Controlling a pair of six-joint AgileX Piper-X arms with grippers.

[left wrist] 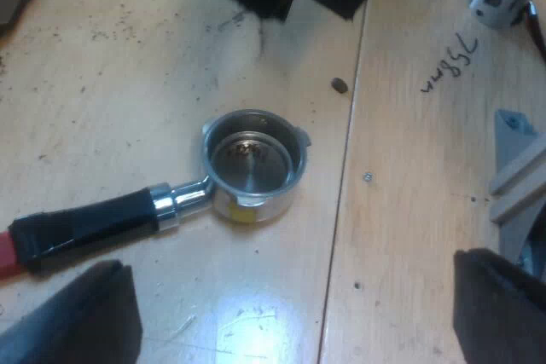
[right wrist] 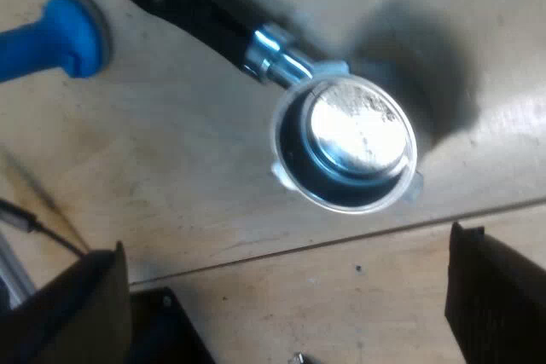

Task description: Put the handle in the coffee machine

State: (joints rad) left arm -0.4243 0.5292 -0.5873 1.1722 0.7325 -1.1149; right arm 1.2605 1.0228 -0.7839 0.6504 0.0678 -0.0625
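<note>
Light wooden boards make the tabletop (left wrist: 128, 108), with a thin seam (left wrist: 345, 176) between two of them and small dark crumbs spread over the wood. On this tabletop the metal holder (left wrist: 252, 164) lies loose, with its round basket open to above; the shiny metal bottom is visible inside. Its dark handle (left wrist: 94, 223) lies flat on the wood and finishes in a red end (left wrist: 7, 253).

My left gripper (left wrist: 290, 266) hangs over the tabletop. Its two black fingers are wide apart and nothing is between them; they do not touch the holder. My right gripper (right wrist: 286, 240) also has its fingers spread wide and holds nothing, and the basket lies on the wood beyond its fingertips. From the left wrist view, the right gripper is on the far side of the basket, apart from it.

One blue tamper (right wrist: 64, 36) is near the dark part of the handle but does not touch it. One coffee bean (left wrist: 339, 85) lies just beside the seam, not far from the basket. Some handwriting (left wrist: 448, 66) in dark pen is on the next board.
</note>
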